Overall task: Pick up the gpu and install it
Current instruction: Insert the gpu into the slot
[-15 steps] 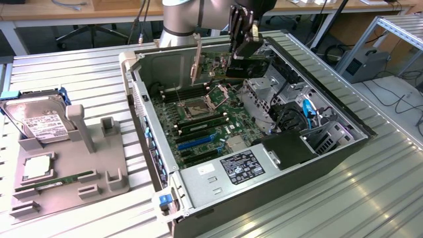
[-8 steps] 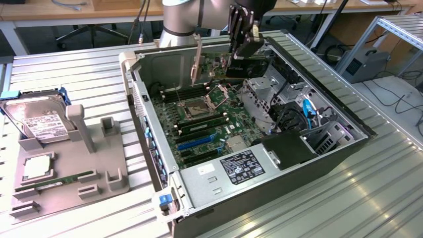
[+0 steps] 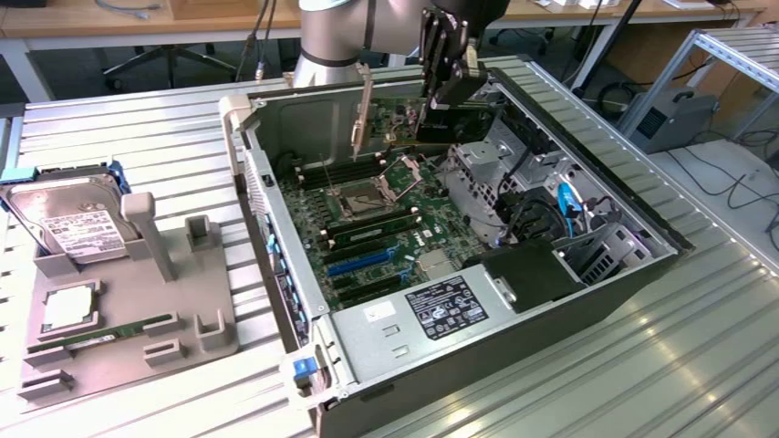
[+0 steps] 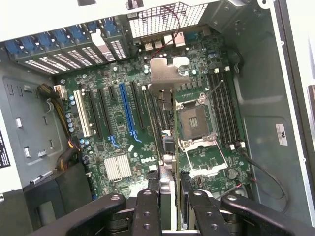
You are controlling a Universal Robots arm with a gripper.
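My gripper [image 3: 446,84] hangs over the far end of the open computer case [image 3: 292,301] and is shut on the gpu [image 3: 420,123]. The dark card hangs edge-down above the motherboard [image 3: 378,228], and its pale metal bracket strip [image 3: 363,109] stands upright on the exterior view's left. In the wrist view the gpu [image 4: 167,162] runs edge-on from between my fingers [image 4: 147,206] out to its bent bracket [image 4: 165,73]. It hovers over the black slots beside the blue slot [image 4: 127,110] and the CPU socket [image 4: 197,120].
A grey fixture tray [image 3: 122,338] at the exterior view's left holds a hard drive [image 3: 67,224], a processor [image 3: 67,306] and a green memory stick [image 3: 104,333]. Inside the case are drive cages [image 3: 487,173], cables [image 3: 566,205] and the power supply [image 3: 444,310].
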